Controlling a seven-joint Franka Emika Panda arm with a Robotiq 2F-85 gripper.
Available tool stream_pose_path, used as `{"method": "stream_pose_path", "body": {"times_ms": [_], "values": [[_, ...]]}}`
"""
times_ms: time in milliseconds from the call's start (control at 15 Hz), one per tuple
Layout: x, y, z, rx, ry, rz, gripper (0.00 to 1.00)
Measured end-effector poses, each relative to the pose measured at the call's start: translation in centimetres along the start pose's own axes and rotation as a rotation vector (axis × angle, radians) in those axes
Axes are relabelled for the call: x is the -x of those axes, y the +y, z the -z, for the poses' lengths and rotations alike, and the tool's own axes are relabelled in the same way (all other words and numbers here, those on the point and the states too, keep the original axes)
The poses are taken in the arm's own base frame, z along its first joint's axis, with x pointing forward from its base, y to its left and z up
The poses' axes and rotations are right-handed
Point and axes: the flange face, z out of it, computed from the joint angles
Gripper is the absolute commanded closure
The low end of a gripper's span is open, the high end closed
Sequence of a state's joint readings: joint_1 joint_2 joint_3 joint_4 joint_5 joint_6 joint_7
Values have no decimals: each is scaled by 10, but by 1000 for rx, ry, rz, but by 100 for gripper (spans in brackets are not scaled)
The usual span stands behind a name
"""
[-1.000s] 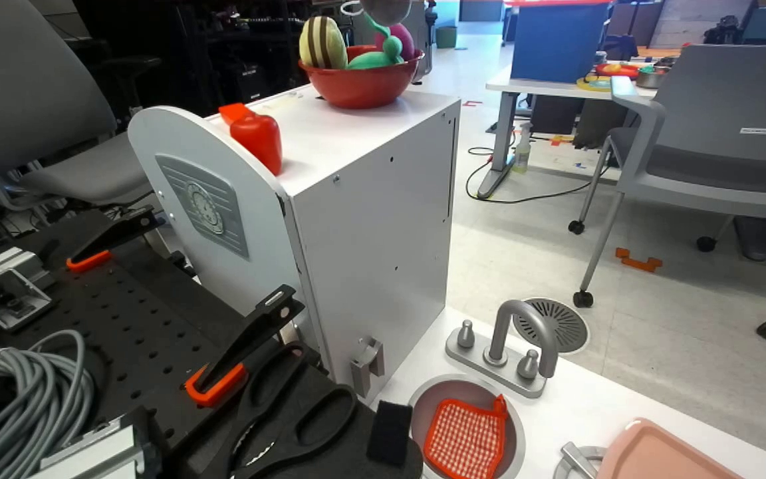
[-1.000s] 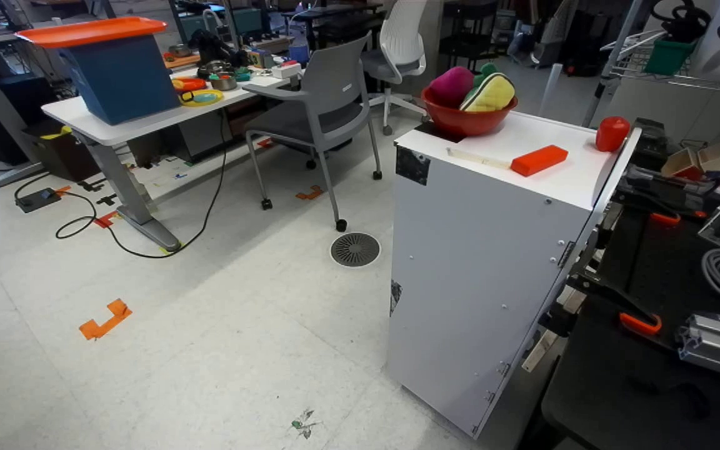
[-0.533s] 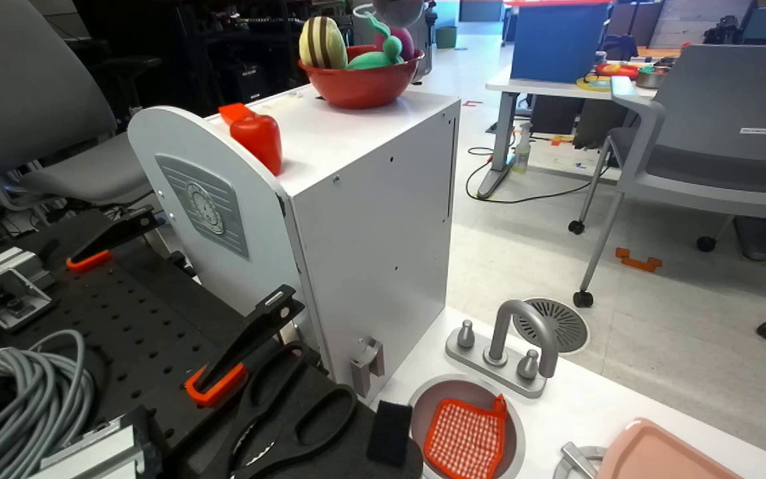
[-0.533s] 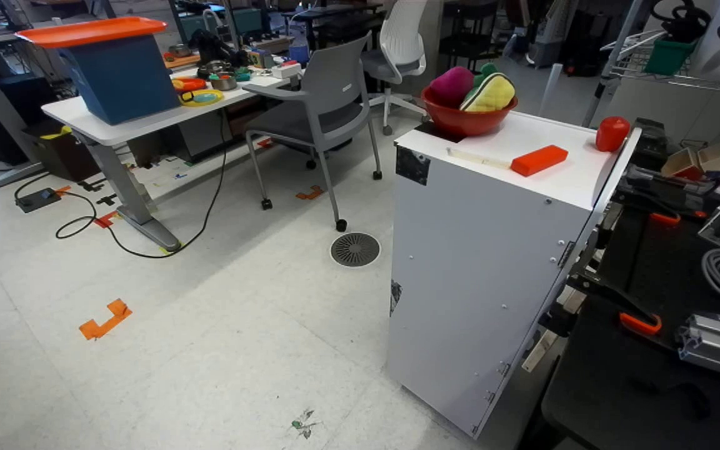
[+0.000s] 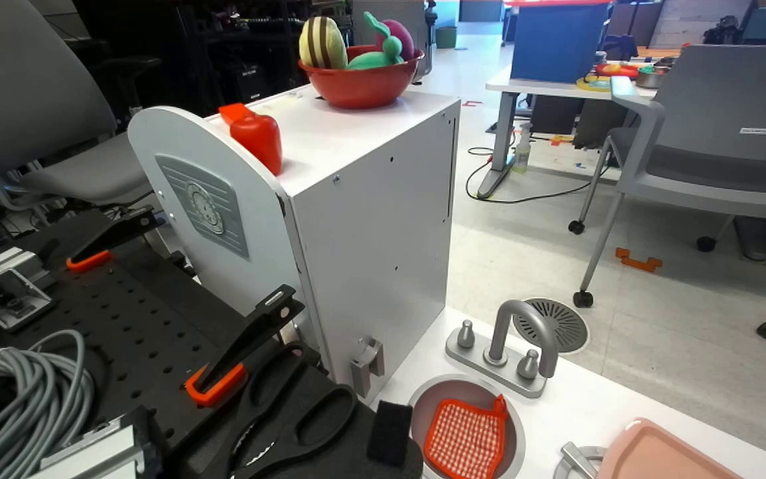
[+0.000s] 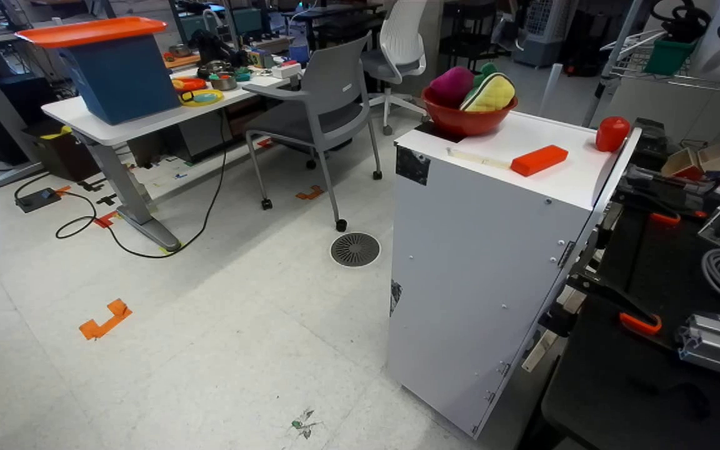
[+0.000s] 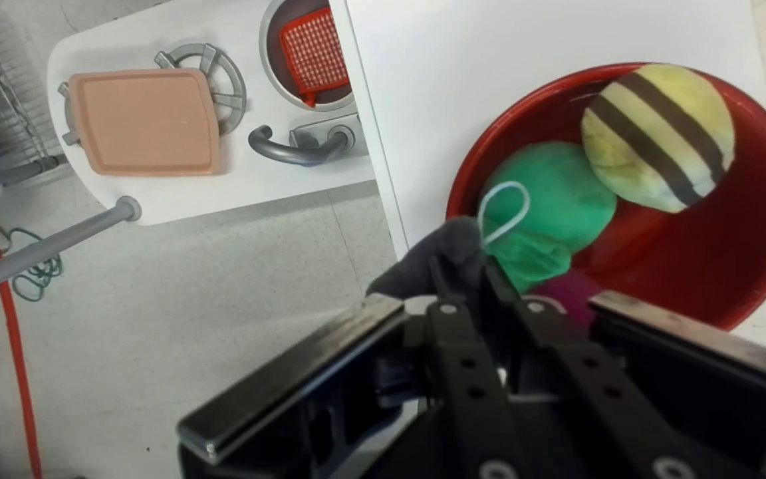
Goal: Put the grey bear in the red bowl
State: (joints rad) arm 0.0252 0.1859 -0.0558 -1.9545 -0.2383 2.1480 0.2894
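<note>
Red bowl (image 7: pixel 702 266), three toys (image 7: pixel 659 136) inside, one gripper (image 7: pixel 468 273) pinching one grey bear (image 7: pixel 416 269)

The bear (image 7: pixel 419 263) was dark grey, the bowl (image 7: pixel 715 259) red and the gripper (image 7: pixel 466 269) mostly black, with a green toy (image 7: pixel 562 193), a magenta toy (image 6: pixel 452 86), a yellow toy (image 7: pixel 659 136) striped in dark brown, and a red plastic piece full of holes.

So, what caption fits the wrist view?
Black gripper holding a dark-grey plush toy; in the round glossy red bowl, a striped yellow toy, a green toy and a purple toy.
</note>
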Motion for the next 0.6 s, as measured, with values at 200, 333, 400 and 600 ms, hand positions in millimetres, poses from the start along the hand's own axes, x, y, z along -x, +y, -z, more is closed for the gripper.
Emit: {"method": "stream_pose_path", "body": {"times_ms": [200, 333, 400, 600], "values": [[2, -13, 12, 25, 31, 5, 97], [4, -19, 20, 19, 46, 12, 97], [4, -22, 24, 3, 56, 16, 97], [3, -28, 34, -75, 93, 27, 97]]}}
